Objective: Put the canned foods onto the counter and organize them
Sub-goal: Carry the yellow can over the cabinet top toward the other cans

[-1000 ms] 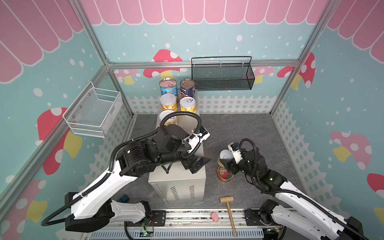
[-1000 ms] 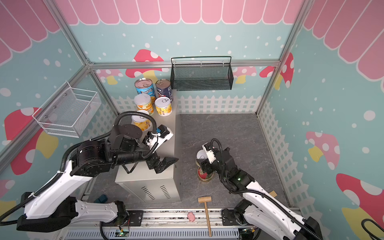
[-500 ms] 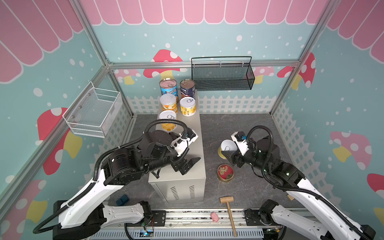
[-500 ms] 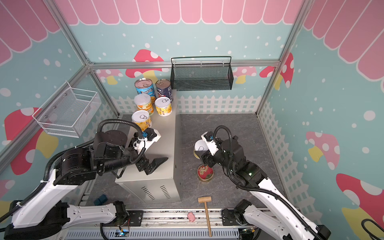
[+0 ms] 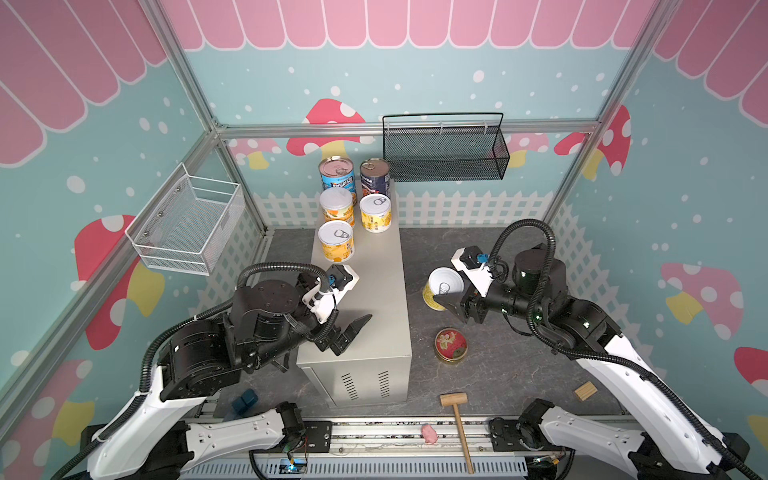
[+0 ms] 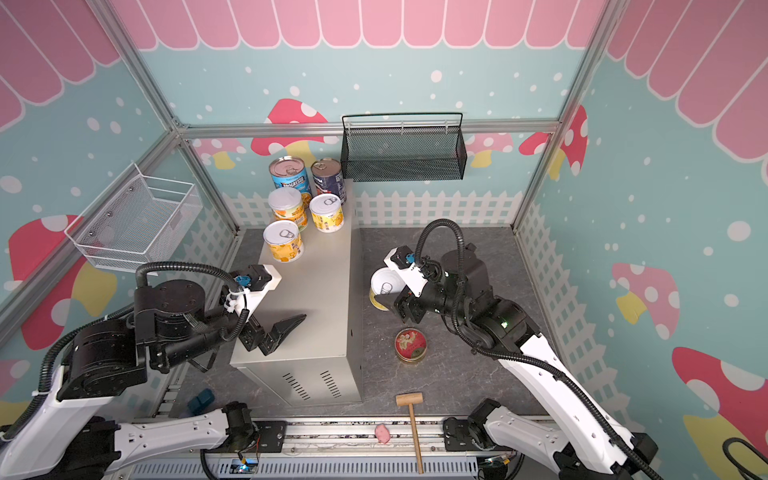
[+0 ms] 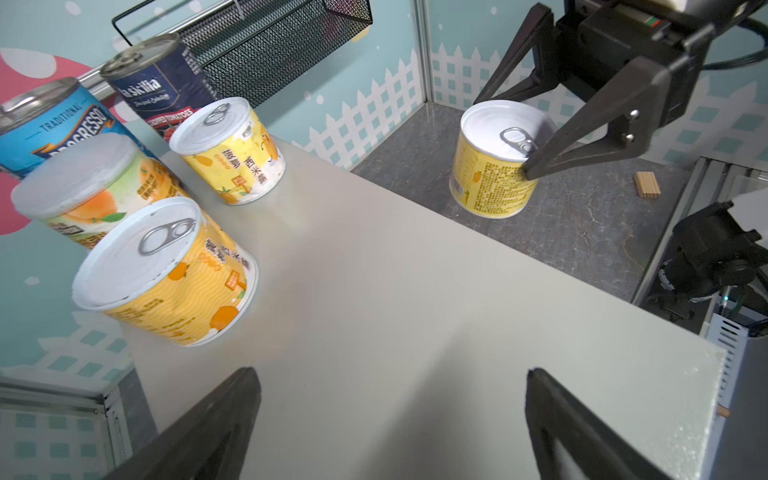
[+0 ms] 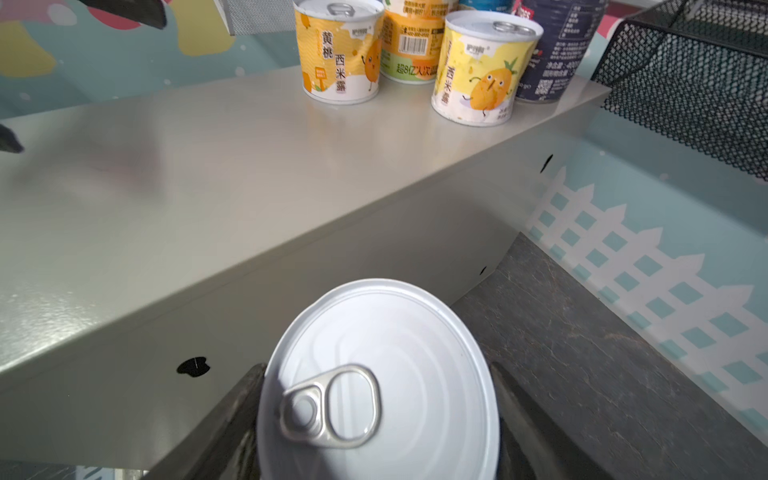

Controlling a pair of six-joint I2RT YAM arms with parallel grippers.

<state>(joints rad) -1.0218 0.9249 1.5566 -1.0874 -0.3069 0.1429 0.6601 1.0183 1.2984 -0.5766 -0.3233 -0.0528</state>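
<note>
Has hoisted short yellow pale-topped can (image 7: 490,183) beside beige-grey metal box counter (image 5: 374,299), clamped roughly upright in right gripper (image 7: 506,137) (for flat set-down); left gripper (image 7: 390,376) spread empty above counter.

The grey counter (image 5: 374,291) is seen with five cans stood upright at its far end: a tall blue can (image 5: 337,176) and a tall navy can (image 5: 375,174) at the back, and three short yellow cans (image 5: 336,241) in front of them. A fourth yellow can (image 5: 442,289) is held tilted by the right gripper (image 7: 503,136), just beside the counter. A flat red-lidded tin (image 5: 451,345) is seen lying lid-up lower down, near the counter's vented end.
</note>
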